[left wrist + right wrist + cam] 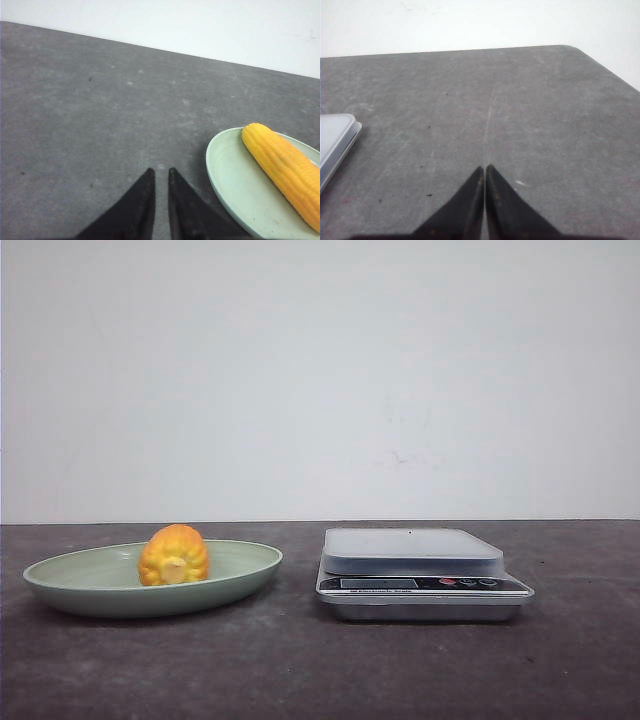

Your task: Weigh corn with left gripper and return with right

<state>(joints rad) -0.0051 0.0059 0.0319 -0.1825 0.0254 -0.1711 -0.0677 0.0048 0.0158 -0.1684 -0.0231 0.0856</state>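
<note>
In the left wrist view, the left gripper [161, 172] occupies the nearest position: its 2 black fingers taper to points with a narrow gap between the tips, nearly pressed together and holding nothing. It hangs over bare grey table [100, 115]. Just beyond and to one side lies the plate [225, 175], a pale green shallow oval dish. The plate contains 1 item, the corn [285, 165], an orange-yellow cob with ribbed kernel rows, lying on its side along the dish floor. The left gripper and the plate rim are close but apart.

In the right wrist view, the right gripper [484, 167] has its 2 black fingers pressed together at the tips, with nothing between them. It is positioned over bare table, and a corner of the scale [335, 137] shows at the edge of that view, apart from the fingers.

In the front view, the plate [240, 575] sits on the left of the table, and the corn [174, 555] rests inside it with its pale round end facing the camera. The scale [420, 575] stands to the right of the plate, near but not touching. Its flat weighing platform [410, 545] carries no load. The readout on its front panel is too small to read. A plain white wall [320, 380] stands behind the table.
</note>
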